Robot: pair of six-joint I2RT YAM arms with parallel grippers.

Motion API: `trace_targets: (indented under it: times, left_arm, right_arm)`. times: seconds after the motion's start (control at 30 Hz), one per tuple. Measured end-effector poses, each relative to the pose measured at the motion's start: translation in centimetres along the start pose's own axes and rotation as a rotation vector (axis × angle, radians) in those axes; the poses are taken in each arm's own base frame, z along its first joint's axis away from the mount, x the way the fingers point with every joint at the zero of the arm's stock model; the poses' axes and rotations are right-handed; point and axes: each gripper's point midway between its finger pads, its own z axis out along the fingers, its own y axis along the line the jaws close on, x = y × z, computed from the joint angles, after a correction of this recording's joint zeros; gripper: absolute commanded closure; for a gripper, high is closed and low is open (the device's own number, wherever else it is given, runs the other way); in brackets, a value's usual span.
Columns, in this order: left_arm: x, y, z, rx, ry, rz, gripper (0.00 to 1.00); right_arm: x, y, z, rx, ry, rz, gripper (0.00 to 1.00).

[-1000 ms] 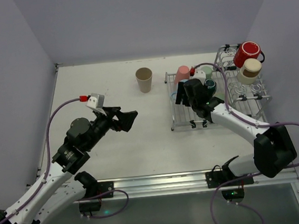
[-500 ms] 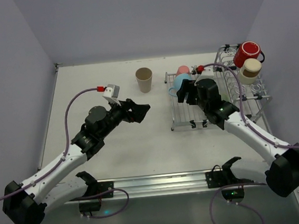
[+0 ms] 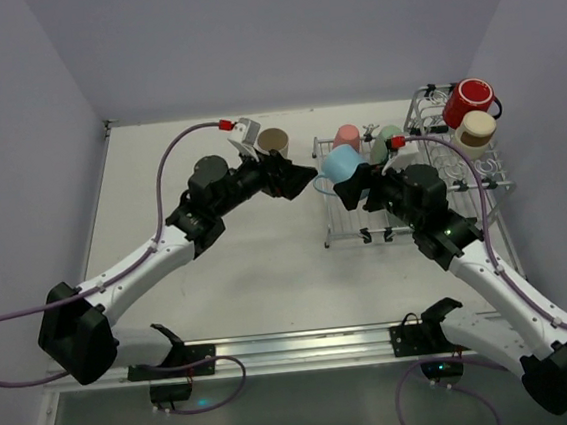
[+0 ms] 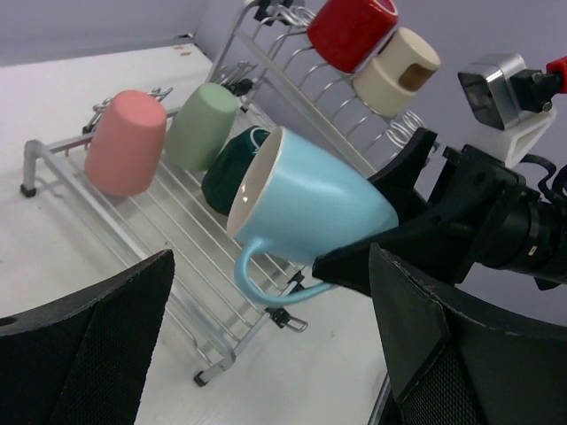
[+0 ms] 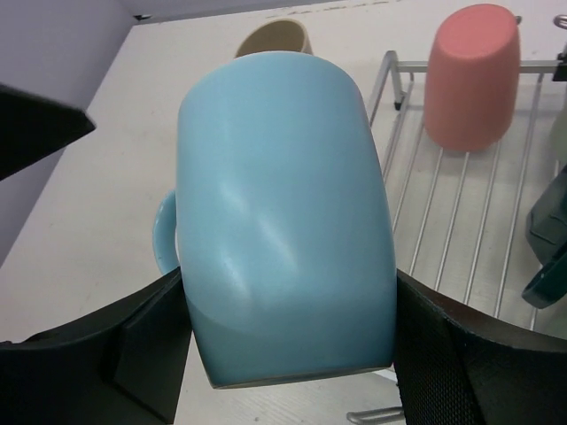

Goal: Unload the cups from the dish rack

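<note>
My right gripper (image 3: 358,181) (image 5: 288,354) is shut on a light blue mug (image 3: 338,163) (image 5: 283,204) and holds it in the air above the left end of the silver dish rack (image 3: 327,230). Its mouth faces left and its handle hangs down. My left gripper (image 3: 303,177) (image 4: 275,354) is open and empty, just left of the mug (image 4: 310,208), facing its mouth. In the rack lie a pink cup (image 3: 346,138) (image 4: 127,142), a sage green cup (image 3: 387,140) (image 4: 200,124) and a dark teal cup (image 4: 232,164). A red mug (image 3: 468,99) and a cream mug (image 3: 475,132) sit on the raised loops.
A beige cup (image 3: 274,143) stands upright on the table left of the rack, just behind my left gripper. Grey walls close in the table at the back and on both sides. The rack's raised loop section (image 3: 460,170) is at the far right.
My right gripper has lifted the blue mug out of the rack. My left arm has reached up and right until its open gripper faces the mug.
</note>
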Motion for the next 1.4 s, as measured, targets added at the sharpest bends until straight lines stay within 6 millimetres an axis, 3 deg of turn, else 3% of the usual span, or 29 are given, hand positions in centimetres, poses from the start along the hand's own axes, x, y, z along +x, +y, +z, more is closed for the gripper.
trace_targets:
  times: [0.1, 0.23, 0.4, 0.63, 0.8, 0.83, 0.93, 1.0, 1.13, 1.17, 1.27, 1.4]
  left_arm:
    - [-0.5, -0.9, 1.2, 0.058, 0.016, 0.003, 0.10]
    - [0.3, -1.4, 2.2, 0.114, 0.064, -0.007, 0.13]
    - [1.5, -2.1, 2.6, 0.179, 0.115, -0.033, 0.21]
    - [2.6, -3.6, 2.7, 0.299, 0.165, -0.070, 0.35]
    - [3.0, -4.4, 2.6, 0.355, 0.187, -0.096, 0.65]
    - [2.8, -4.4, 2.5, 0.362, 0.184, -0.098, 0.79]
    - [2.1, -5.3, 1.8, 0.420, 0.187, -0.113, 1.00]
    - [2.1, -5.8, 1.1, 0.442, 0.200, -0.127, 1.00]
    - [2.0, -6.0, 0.1, 0.429, 0.189, -0.138, 1.00]
    - [1.9, -6.0, 0.0, 0.421, 0.180, -0.143, 1.00]
    - [1.6, -6.2, -0.8, 0.399, 0.153, -0.150, 1.00]
    - [1.1, -6.5, -2.1, 0.362, 0.117, -0.127, 1.00]
  right_arm:
    - [0.1, 1.1, -0.6, -0.064, 0.010, -0.001, 0.89]
    - [0.8, 2.1, -0.7, -0.128, 0.037, -0.002, 0.89]
    - [2.1, 3.0, -1.0, -0.194, 0.081, -0.001, 0.89]
    - [2.0, 4.5, -1.3, -0.279, 0.087, 0.003, 0.89]
    - [2.3, 5.4, -1.5, -0.332, 0.096, 0.004, 0.89]
    - [2.3, 5.6, -1.6, -0.346, 0.099, 0.004, 0.89]
    - [2.8, 6.3, -1.8, -0.400, 0.118, -0.004, 0.87]
    - [3.1, 6.7, -1.9, -0.432, 0.124, -0.021, 0.81]
    - [3.1, 7.2, -2.1, -0.465, 0.120, -0.035, 0.48]
    - [3.1, 7.3, -2.1, -0.472, 0.117, -0.036, 0.33]
    - [3.1, 7.9, -2.2, -0.504, 0.114, -0.039, 0.07]
    - [2.3, 7.9, -1.8, -0.492, 0.091, 0.005, 0.01]
